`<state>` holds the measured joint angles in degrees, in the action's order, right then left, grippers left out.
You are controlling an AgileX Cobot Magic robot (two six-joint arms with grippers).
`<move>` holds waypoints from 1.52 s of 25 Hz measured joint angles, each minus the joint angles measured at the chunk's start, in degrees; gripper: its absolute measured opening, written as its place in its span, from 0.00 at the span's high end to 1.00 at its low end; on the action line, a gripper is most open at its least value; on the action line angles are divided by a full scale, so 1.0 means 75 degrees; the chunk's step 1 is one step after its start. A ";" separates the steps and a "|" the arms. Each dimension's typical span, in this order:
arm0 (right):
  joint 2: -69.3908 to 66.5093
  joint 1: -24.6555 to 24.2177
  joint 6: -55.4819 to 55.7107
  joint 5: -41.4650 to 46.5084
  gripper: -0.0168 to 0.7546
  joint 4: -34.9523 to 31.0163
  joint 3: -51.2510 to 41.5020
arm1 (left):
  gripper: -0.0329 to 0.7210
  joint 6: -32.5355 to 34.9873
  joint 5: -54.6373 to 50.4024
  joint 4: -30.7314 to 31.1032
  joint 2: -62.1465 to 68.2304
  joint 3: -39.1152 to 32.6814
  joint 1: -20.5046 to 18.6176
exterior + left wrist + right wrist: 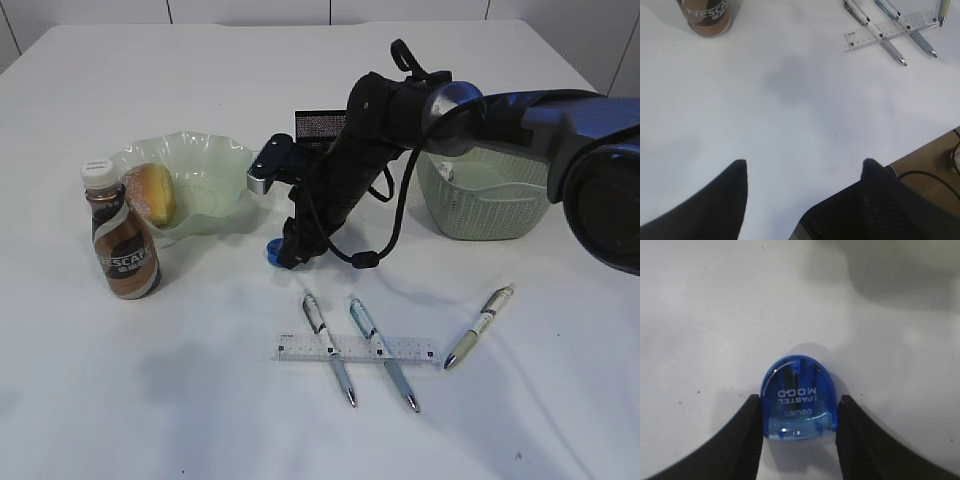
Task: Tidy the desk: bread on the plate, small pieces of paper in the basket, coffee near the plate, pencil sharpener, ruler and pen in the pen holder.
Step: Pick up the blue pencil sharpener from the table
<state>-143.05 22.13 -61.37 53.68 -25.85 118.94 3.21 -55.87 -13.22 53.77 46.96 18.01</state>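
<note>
Green plate holds bread; right tool clamps the blue sharpener, left tool gapes empty.

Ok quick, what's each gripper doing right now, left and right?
Left gripper: open, holding nothing above the table.
Right gripper: fingers against both sides of the blue pencil sharpener.
</note>
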 joint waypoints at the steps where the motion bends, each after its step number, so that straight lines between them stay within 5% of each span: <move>1: 0.0000 0.0000 0.0000 0.0000 0.53 0.0000 0.0000 | 0.29 0.0000 0.0000 0.0000 0.0000 0.0000 0.0000; 38: 0.0979 0.0000 -0.0014 0.0659 0.53 -0.0173 0.0768 | 0.30 0.0000 -0.0030 0.0000 0.0000 0.0000 0.0000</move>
<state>-135.70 22.13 -61.47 58.62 -27.15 124.71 3.21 -56.09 -13.22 53.77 46.96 18.01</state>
